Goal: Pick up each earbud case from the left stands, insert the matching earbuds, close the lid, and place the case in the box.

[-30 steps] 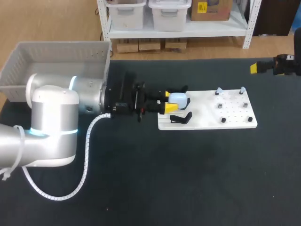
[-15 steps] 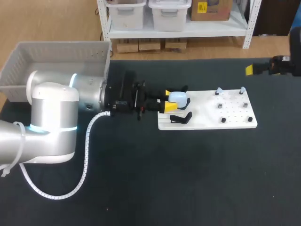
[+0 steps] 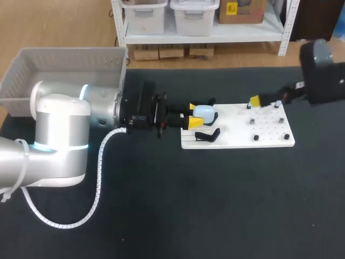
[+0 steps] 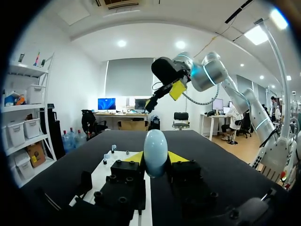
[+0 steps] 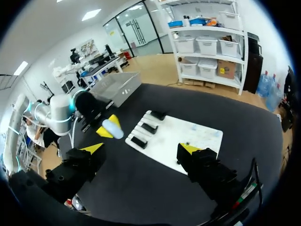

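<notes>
The left tool (image 3: 195, 114) pinched the pale blue earbud case (image 3: 205, 113) from two sides, a yellow tip on each flank, at the left end of the white board (image 3: 237, 141) among the black stands. Whether the case had cleared its stand could not be told. Judged step in hand: bringing the right tool in toward the held case. It would best be done with a steady left grip, the case held level for the other arm to work on. The right tool (image 5: 142, 149) was spread wide and empty, hanging over the board's right part near the pegs (image 3: 251, 104). An empty stand (image 3: 207, 135) lay just beside the held case and could snag a sideways pull. The grey box (image 3: 64, 54) stood behind the left arm, well apart from the board. That arm's white cable (image 3: 97, 183) trailed over the bench (image 3: 215, 205).
</notes>
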Robot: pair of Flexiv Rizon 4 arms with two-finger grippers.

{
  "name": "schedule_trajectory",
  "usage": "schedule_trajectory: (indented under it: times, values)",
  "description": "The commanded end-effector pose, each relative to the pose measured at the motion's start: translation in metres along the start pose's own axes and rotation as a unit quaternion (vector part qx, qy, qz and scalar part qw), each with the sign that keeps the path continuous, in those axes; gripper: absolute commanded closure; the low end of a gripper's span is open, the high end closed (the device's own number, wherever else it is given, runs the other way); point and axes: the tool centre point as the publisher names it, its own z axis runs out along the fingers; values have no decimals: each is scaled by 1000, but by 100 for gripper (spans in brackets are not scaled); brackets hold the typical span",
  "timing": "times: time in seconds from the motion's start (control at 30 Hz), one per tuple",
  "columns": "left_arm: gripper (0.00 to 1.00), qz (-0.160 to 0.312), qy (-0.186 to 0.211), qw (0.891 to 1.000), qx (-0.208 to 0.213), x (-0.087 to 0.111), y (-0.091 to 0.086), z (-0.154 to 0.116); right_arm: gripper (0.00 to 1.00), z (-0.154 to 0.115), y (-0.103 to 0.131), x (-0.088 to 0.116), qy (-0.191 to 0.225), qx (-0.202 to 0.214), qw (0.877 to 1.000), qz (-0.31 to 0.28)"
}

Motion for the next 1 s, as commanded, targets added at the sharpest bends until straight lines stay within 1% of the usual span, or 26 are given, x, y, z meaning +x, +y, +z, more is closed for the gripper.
schedule_trajectory:
  times: [0.03,0.37,0.5,0.73,0.83,1.0]
  values:
    - [100,1,-2,1000,-2,1,0,0,0,13,23,2,15,-1,1000,0]
    - [100,1,-2,1000,-2,1,0,0,0,49,59,11,55,-12,998,-15]
    - [100,1,-2,1000,-2,1,0,0,0,59,68,13,63,-19,998,-16]
    - [100,1,-2,1000,-2,1,0,0,0,71,73,17,74,-27,997,-10]
    - [100,1,-2,1000,-2,1,0,0,0,76,71,18,77,-33,997,1]
    - [100,1,-2,1000,-2,1,0,0,0,84,67,17,78,-27,997,8]
